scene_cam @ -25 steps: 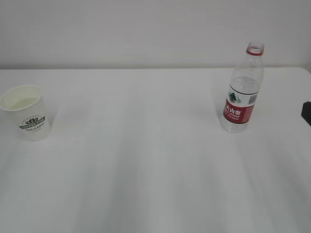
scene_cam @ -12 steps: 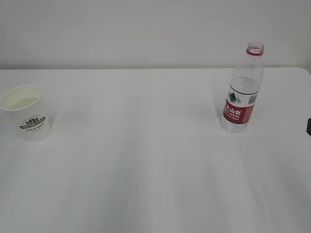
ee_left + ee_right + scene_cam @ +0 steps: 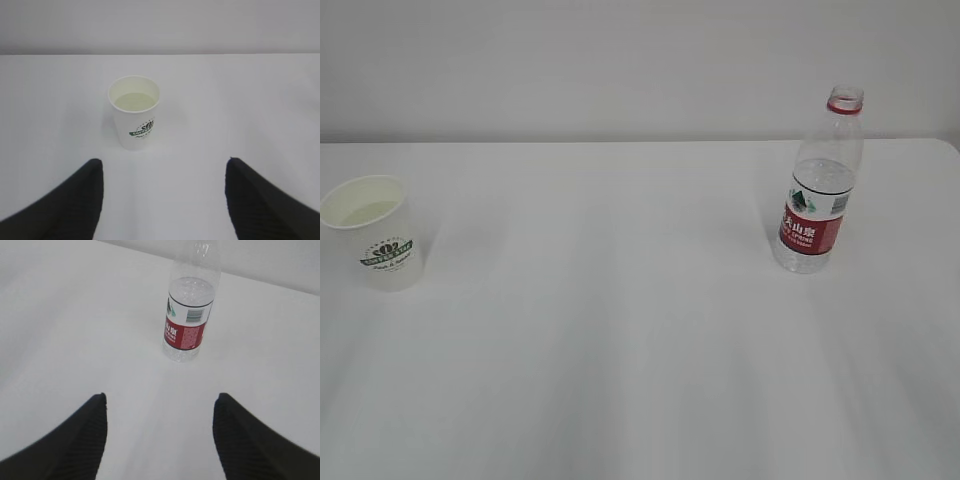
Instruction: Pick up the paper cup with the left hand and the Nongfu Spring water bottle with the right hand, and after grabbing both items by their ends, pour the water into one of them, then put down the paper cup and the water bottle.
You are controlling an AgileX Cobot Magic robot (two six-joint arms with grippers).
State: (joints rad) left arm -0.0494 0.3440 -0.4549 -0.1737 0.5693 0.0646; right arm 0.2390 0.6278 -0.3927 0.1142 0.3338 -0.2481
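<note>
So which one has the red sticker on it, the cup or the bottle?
The water bottle. Its label is red, while the paper cup is white with a dark green logo.

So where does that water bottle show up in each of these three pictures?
Exterior view: the water bottle stands upright at right, on the white table.
Left wrist view: not in it; only the paper cup shows.
Right wrist view: the bottle stands at top centre.
Shared landmark: its red label.

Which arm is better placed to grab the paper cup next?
Left. Its wrist view shows the paper cup upright between the open left end effector fingers; the right wrist view shows only the bottle.
</note>
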